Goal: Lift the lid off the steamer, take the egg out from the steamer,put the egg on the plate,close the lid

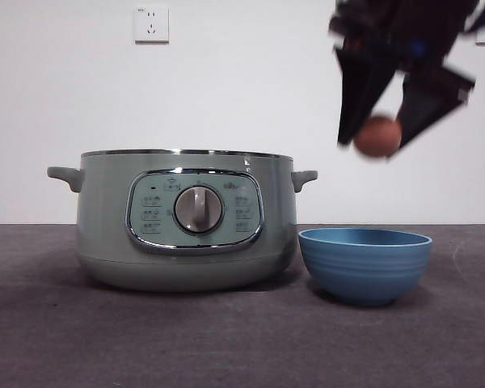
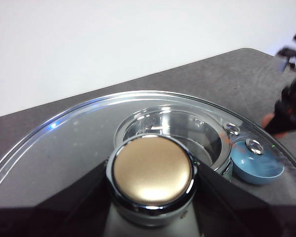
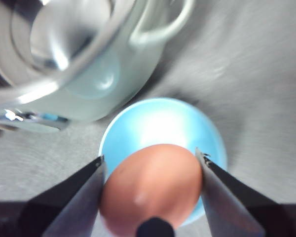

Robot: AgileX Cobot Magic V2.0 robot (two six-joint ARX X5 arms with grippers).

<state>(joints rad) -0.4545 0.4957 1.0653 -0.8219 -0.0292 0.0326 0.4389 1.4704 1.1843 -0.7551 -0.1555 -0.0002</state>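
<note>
Right gripper point(image 1: 377, 136) up in the air at the front view's upper right, blurred, jaws clamped on the egg point(image 1: 377, 137), one jaw on each side. Egg reddish-brown, held above the plate point(image 1: 364, 264) and well clear of its rim, slightly toward the steamer side. In the right wrist view, same right gripper point(image 3: 152, 170) pinching the egg point(image 3: 150, 185) between two black jaws, jaws only as far apart as the egg is wide; blue plate point(image 3: 202, 123) directly below, nothing seen lying in it; steamer point(image 3: 96, 74) with one side handle just beside the plate. Steamer point(image 1: 186, 218) on the dark grey table point(image 1: 226, 339), pale sage green, chrome-framed panel and silver dial point(image 1: 198, 210) facing the front camera, top uncovered with only the chrome rim showing. Plate standing upright on the table just beside the steamer, a narrow gap between them. Left gripper point(image 2: 150, 197) closed around the knob point(image 2: 152, 170) of the lid point(image 2: 64, 148), dark jaws pressing in from both sides; lid held aloft, glass dome wide across the left wrist view, steamer point(image 2: 177, 133) interior and plate point(image 2: 256, 163) visible through and past it. Lid not visible in the front view. White wall with socket point(image 1: 151, 23) behind.
</note>
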